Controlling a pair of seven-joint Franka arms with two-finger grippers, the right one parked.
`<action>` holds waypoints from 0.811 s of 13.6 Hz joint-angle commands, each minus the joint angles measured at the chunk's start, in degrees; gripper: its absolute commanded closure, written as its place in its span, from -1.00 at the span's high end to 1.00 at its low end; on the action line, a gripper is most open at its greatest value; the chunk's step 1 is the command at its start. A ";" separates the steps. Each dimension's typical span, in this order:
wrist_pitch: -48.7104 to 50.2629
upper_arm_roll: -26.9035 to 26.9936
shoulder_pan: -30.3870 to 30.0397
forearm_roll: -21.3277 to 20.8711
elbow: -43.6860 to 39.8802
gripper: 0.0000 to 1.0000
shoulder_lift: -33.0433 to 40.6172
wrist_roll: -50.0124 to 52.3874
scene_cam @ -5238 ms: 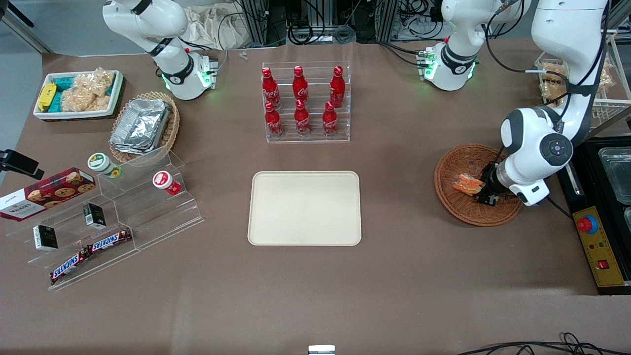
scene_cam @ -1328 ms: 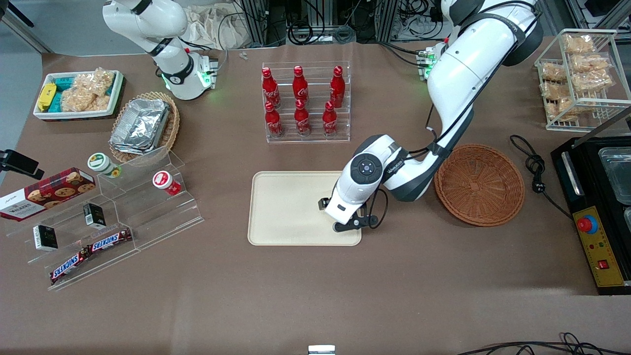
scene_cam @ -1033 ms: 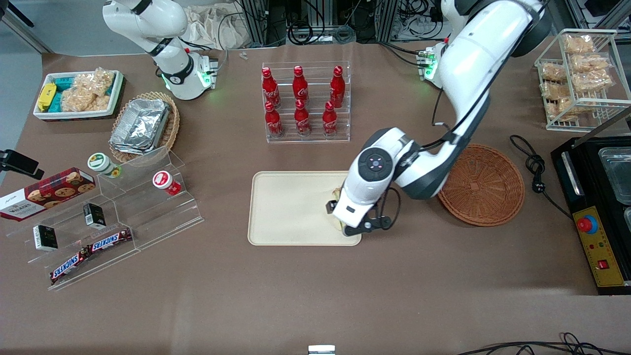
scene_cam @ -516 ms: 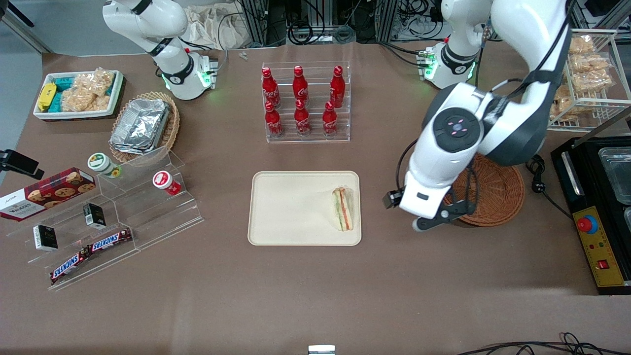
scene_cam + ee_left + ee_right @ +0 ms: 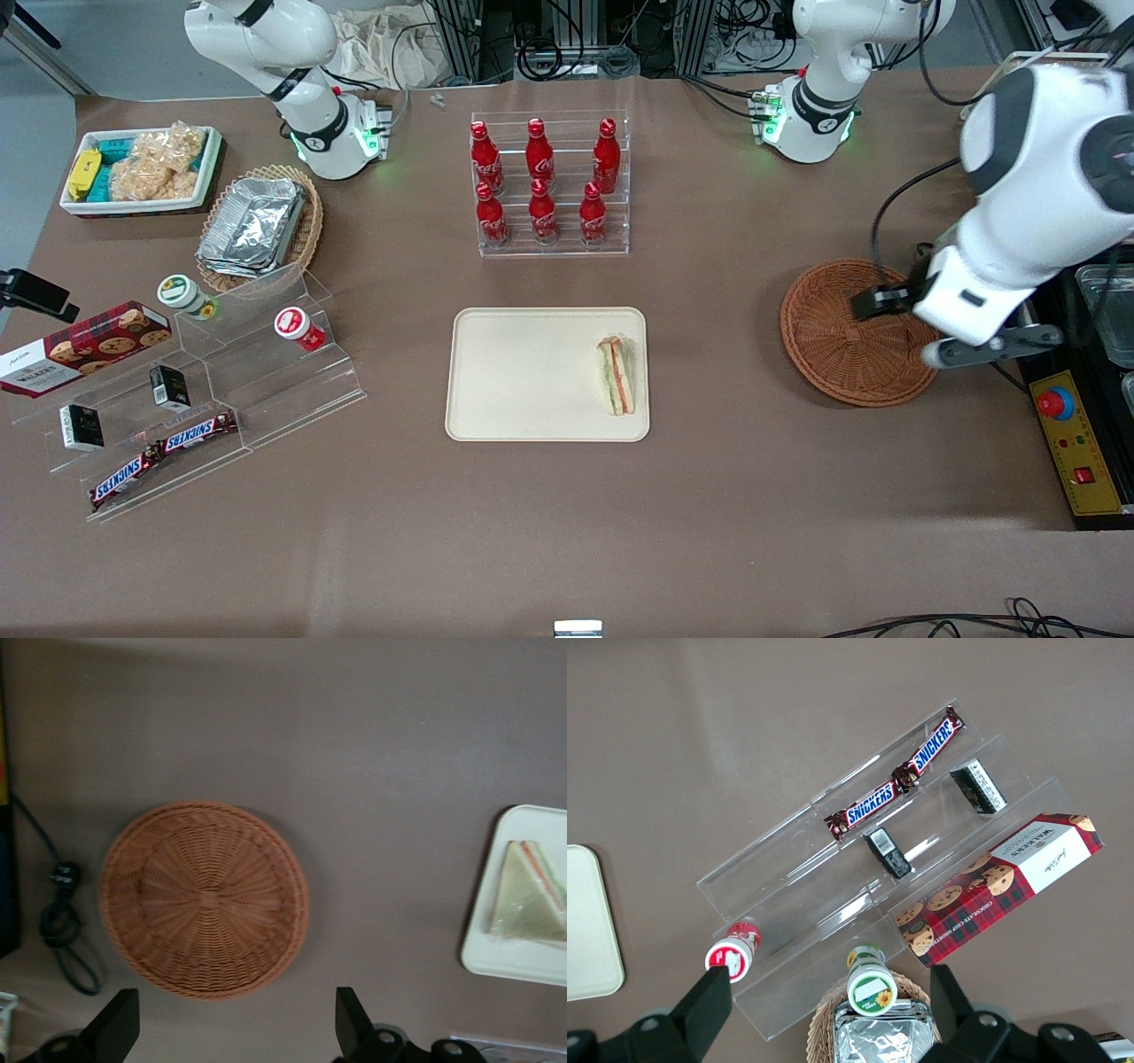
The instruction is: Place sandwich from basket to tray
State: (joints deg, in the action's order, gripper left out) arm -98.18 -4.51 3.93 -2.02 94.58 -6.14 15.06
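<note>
We are holding our gripper (image 5: pixel 232 1023) open and empty above the basket (image 5: pixel 858 332); the sandwich (image 5: pixel 615 375) is lying on the tray (image 5: pixel 523 372).

one sandwich (image 5: pixel 616 375), one tray (image 5: pixel 532 377), one basket (image 5: pixel 842 346), one open-fingered gripper (image 5: pixel 235 1028) above the basket, six cola bottles (image 5: pixel 542 182).

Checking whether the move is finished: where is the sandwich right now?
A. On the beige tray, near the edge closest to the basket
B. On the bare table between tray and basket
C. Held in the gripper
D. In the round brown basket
A: the sandwich lies on the tray by the edge nearest the basket, which holds nothing, and the gripper hangs open above the basket.
</note>
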 commanded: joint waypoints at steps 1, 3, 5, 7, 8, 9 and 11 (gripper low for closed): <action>2.72 4.23 0.29 1.23 1.57 0.99 2.01 -9.23; 4.22 7.92 0.29 2.19 0.87 0.99 2.36 -16.08; 7.20 10.39 0.29 2.29 -0.79 0.99 2.10 -22.33; 7.66 10.49 0.29 1.77 -2.38 0.99 1.40 -23.41; 7.66 10.49 0.29 1.67 -3.08 0.99 1.22 -23.85; 7.74 10.49 0.29 1.33 -3.35 0.99 1.14 -23.94; 7.74 10.05 0.29 1.50 -3.61 0.99 0.96 -23.85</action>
State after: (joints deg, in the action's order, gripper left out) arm -91.98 5.85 4.13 -0.55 92.45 -4.89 -7.86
